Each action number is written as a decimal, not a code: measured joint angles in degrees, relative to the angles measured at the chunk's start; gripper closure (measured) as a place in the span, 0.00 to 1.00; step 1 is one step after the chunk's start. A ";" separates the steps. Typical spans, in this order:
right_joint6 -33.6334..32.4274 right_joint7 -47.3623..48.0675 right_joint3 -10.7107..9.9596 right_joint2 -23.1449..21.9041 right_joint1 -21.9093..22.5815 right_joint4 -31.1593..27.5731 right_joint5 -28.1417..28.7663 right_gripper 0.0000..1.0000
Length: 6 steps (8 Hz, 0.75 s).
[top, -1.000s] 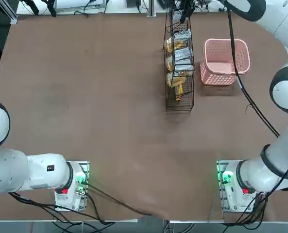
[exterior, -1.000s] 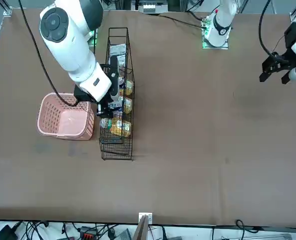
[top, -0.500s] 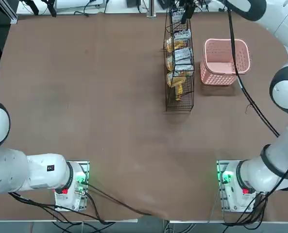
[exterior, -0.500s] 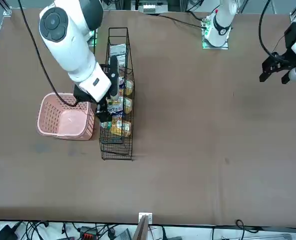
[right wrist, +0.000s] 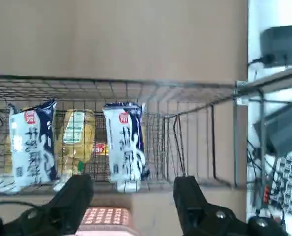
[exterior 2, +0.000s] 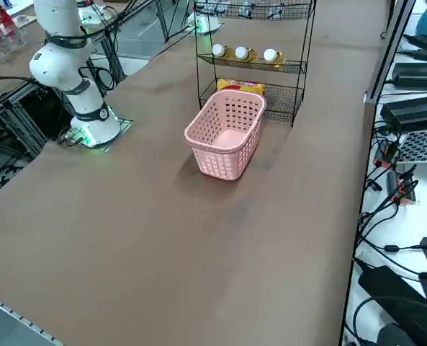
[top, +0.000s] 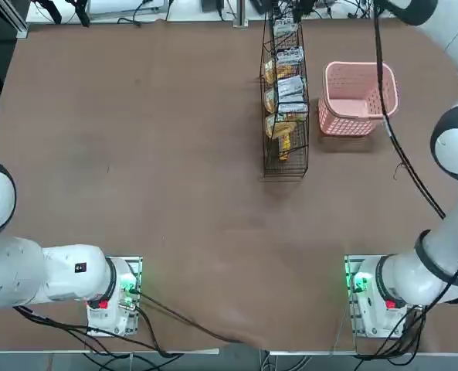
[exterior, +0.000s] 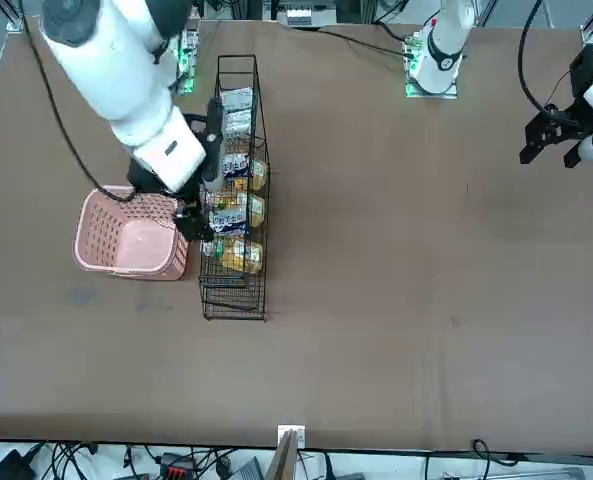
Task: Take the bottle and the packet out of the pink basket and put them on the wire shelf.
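Brown cloth covered the whole table (top: 174, 193), and on it, toward the far edge from the robot, the tall narrow black wire shelf (top: 284, 100) stood just beside the pale pink rectangular plastic basket (top: 357, 99) with perforated sides, the two close but not touching. Seen from the right side, the pink basket (exterior 2: 226, 134) held nothing visible, and the shelf (exterior 2: 253, 68) behind it carried a row of white-capped bottles on one tier. The right arm's two-finger gripper (exterior: 198, 215) hung between the basket (exterior: 131, 232) and the shelf (exterior: 236, 190), against the shelf's side, its black fingers (right wrist: 192, 199) spread wide apart with nothing between them. Through the wrist camera, a small flat white packet with dark print (right wrist: 126, 152) lay flat on the top wire tier directly ahead of the fingers, a second similar white packet (right wrist: 31, 147) lay beside it, and a small clear bottle of amber-yellow liquid (right wrist: 77, 142) lay between and behind them.
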 joint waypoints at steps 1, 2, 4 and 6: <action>-2.82 0.28 -3.11 -1.66 -0.41 0.32 2.91 0.00; -5.36 0.95 -5.47 -3.35 -1.19 0.47 4.25 0.00; -9.24 4.48 -8.99 -7.00 -2.93 -0.65 4.64 0.00; -10.88 11.14 -12.68 -11.19 -4.38 -5.86 4.57 0.00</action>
